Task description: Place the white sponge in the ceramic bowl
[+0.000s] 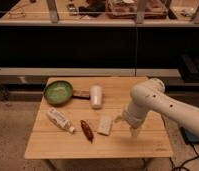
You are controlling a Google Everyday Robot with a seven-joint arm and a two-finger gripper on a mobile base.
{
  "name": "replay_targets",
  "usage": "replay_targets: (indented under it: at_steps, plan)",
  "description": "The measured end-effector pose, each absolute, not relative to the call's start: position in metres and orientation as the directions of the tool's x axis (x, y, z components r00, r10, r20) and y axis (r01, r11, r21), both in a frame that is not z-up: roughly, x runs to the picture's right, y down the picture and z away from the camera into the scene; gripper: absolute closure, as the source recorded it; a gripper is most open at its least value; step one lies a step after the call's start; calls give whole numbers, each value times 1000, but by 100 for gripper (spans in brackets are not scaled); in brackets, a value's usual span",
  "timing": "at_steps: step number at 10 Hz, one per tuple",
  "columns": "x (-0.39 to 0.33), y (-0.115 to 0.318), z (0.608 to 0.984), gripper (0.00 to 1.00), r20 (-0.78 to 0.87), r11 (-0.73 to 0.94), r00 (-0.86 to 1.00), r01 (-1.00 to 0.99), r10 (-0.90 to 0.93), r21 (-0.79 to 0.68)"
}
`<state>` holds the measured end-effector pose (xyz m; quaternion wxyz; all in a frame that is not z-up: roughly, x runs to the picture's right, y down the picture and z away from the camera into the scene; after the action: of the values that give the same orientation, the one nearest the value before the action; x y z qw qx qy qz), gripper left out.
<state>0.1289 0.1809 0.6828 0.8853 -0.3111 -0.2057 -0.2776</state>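
Observation:
The white sponge (pixel 105 125) lies flat on the wooden table (pixel 143 142), near its middle. The ceramic bowl (pixel 58 92), green inside with a dark rim, sits at the table's back left, with a brownish stub (pixel 82 94) at its right side. My gripper (pixel 128 125) hangs at the end of the white arm (pixel 158 102), low over the table and just right of the sponge, apart from it. Nothing shows in the gripper.
An upright white cup (pixel 96 96) stands right of the bowl. A white tube-shaped bottle (pixel 60 120) lies at the left front. A dark reddish oblong item (pixel 86 130) lies left of the sponge. Dark shelving stands behind the table.

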Motion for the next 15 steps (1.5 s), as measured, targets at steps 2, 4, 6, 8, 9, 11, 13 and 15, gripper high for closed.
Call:
replay_targets:
  at_steps: [2,4,6,8,9,11,13,15]
  plan:
    - [102,156,688,35,549,630,658,725,-515,-278]
    - [78,131,696,35,534,572,526,815,-662,-93]
    - [66,120,698,35,514,532,460,847,-724,-8]
    - [65,119,699,35,510,525,451,851,-732,1]
    - [67,122,701,35,513,517,447,856,-733,-9]
    - [60,128,718,35,505,436,387,900,-772,-23]
    - [54,128,743,35,471,352,335,934,-816,-55]
    - [47,135,778,35,447,289,301,952,-843,-96]
